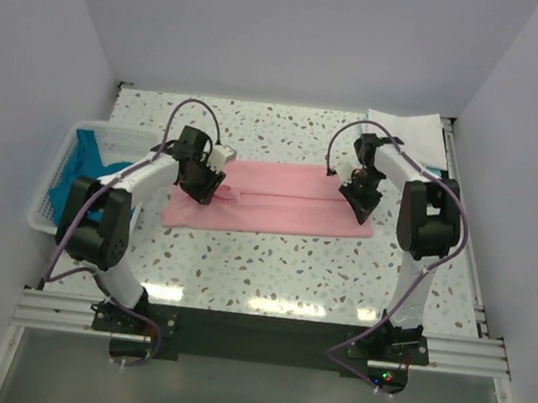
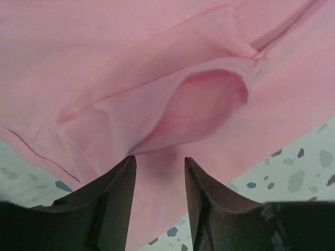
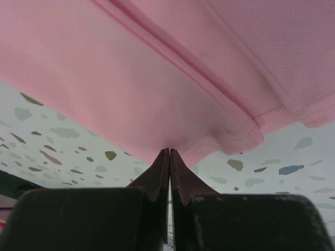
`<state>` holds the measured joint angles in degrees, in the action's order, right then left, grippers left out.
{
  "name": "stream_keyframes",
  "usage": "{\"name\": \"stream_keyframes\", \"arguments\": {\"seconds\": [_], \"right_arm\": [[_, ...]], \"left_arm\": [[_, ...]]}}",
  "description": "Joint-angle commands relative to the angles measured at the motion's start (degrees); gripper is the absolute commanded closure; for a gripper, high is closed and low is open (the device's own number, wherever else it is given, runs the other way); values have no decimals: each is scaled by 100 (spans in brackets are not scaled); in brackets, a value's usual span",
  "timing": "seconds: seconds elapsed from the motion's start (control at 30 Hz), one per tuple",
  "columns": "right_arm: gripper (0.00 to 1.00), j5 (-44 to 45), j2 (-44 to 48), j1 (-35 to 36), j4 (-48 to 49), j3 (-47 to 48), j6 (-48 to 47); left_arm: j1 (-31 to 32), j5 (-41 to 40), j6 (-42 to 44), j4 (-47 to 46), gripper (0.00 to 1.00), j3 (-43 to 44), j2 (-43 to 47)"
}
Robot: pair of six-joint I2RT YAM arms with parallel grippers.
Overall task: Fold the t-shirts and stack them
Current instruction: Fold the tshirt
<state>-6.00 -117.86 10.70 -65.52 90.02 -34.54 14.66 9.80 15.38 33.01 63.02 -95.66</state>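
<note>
At the middle of the counter (image 1: pixel 271 269) lies the pink t-shirt (image 1: pixel 278 203), folded into a long band, its long axis running left to right. The left tool (image 2: pixel 159 159), fingers apart, hovers at its left end; the right tool (image 3: pixel 169 151) is clamped on its right edge.

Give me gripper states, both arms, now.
Left gripper: open, over the pink t-shirt.
Right gripper: shut on the pink t-shirt's edge.
</note>
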Motion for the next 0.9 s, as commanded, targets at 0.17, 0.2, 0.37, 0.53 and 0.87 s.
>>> {"name": "stream_keyframes", "arguments": {"seconds": [0.17,0.2,0.37,0.53,0.87], "right_arm": [[100,565,-272,37,672,-221,36],[100,565,-272,38,663,-230,1],[100,539,-316,29,628,-169,-61],[100,503,-316,38,584,-142,-79],[100,381,-237,38,338,200,-70]], "left_arm": [[55,-831,-219,-515,52,939,-840],[64,-840,-184,-515,52,1140,-928],[336,-962,70,-480,51,1642,-1183],[634,-1619,667,-691,49,1959,-1499],[503,-1008,538,-270,49,1882,-395]]}}
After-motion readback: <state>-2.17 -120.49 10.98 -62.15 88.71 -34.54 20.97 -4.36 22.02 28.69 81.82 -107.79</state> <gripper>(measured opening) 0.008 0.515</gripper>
